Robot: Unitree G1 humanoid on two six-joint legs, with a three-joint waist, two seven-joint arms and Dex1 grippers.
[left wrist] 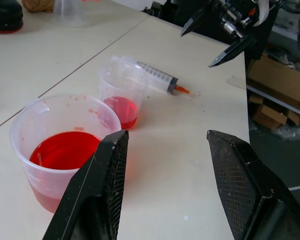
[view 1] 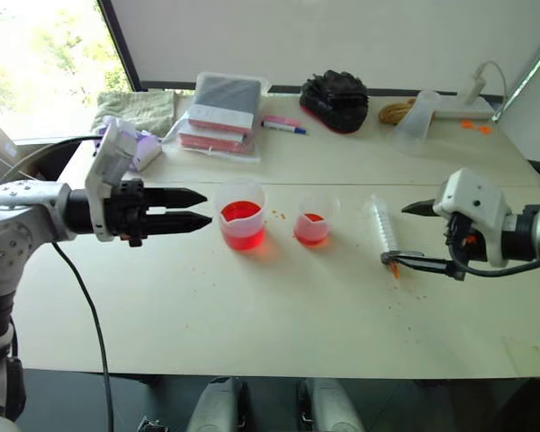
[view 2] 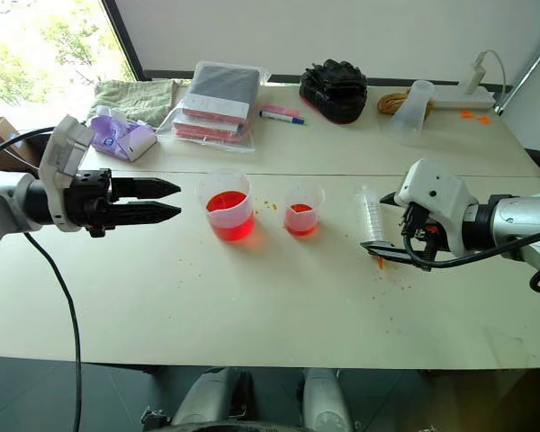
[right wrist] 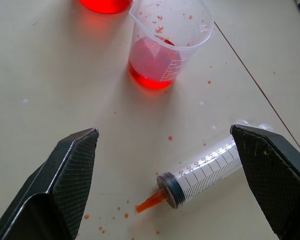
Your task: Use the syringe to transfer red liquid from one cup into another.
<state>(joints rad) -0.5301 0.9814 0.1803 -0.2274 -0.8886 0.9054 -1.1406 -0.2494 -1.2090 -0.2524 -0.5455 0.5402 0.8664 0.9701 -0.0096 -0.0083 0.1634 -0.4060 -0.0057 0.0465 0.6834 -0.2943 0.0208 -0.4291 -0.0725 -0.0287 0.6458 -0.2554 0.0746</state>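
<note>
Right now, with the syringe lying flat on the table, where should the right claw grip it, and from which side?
Probably mid-barrel, coming from above. The syringe lies on its side on the table, its orange tip toward the robot, and the open right claw is still well above it. The round graduated barrel gives two opposing sides; the tip is too thin.

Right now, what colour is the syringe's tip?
Orange; the syringe tip shows best in the right wrist view.

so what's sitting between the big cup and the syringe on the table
The smaller cup with a little red liquid stands between the larger cup and the syringe, seen in the left eye view.
</note>
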